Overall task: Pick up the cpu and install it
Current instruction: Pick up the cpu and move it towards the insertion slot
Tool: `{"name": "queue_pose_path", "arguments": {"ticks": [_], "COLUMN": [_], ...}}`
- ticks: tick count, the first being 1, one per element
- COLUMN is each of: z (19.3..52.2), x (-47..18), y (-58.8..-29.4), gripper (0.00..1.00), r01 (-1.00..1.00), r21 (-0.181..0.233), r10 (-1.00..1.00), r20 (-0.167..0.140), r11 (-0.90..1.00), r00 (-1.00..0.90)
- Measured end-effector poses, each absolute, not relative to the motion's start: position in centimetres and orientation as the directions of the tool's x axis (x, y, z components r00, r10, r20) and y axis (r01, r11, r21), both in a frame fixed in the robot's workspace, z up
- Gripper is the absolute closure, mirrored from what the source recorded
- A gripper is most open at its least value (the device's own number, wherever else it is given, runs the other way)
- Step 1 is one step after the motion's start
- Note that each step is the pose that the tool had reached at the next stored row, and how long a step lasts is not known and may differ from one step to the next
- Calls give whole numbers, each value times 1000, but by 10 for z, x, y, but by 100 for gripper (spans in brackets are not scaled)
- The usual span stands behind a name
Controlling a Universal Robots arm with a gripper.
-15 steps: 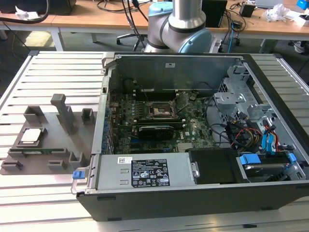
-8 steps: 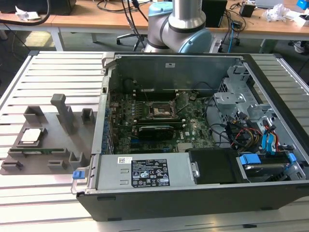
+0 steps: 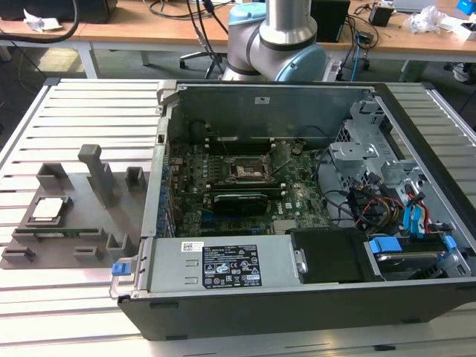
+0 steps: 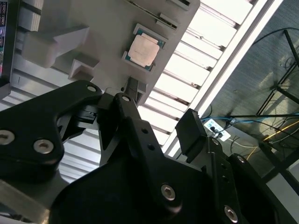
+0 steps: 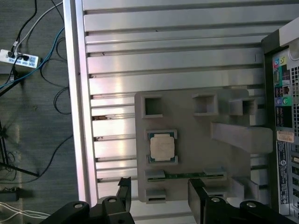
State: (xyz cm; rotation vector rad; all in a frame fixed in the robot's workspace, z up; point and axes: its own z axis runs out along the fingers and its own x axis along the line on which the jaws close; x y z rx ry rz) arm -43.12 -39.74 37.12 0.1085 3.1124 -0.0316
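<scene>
In the exterior view the cpu (image 3: 47, 210) is seated in a grey tray (image 3: 74, 223) on the slatted metal table (image 3: 89, 97), beside the open computer case (image 3: 297, 297) — desks (image 3: 134, 31) and cables (image 3: 195, 30) are ranged behind. In both wrist views the gripper (image 4: 162, 106) (image 5: 160, 186) is held spread and empty over the tray, apart from the cpu. By an off-centre grip it could likely be tilted — and the socket (image 3: 244, 169) harmed by crooked seating.

An open computer case (image 3: 245, 309) is lying on a slatted aluminium table (image 3: 97, 104), its motherboard (image 3: 195, 195) facing up. Just beside it, at the exterior view's left, a grey fixture plate (image 3: 82, 212) is carrying a green memory stick (image 5: 184, 175). A power strip (image 5: 16, 57) is lying on the floor.
</scene>
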Motion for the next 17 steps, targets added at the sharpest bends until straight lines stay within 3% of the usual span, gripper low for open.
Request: {"name": "queue_pose_path", "arguments": {"ticks": [17], "z": [363], "x": [-431], "y": [-397], "gripper": [40], "r01": [70], "r21": [-19], "r10": [69], "r20": [-28], "r11": [997], "r00": [-997]}}
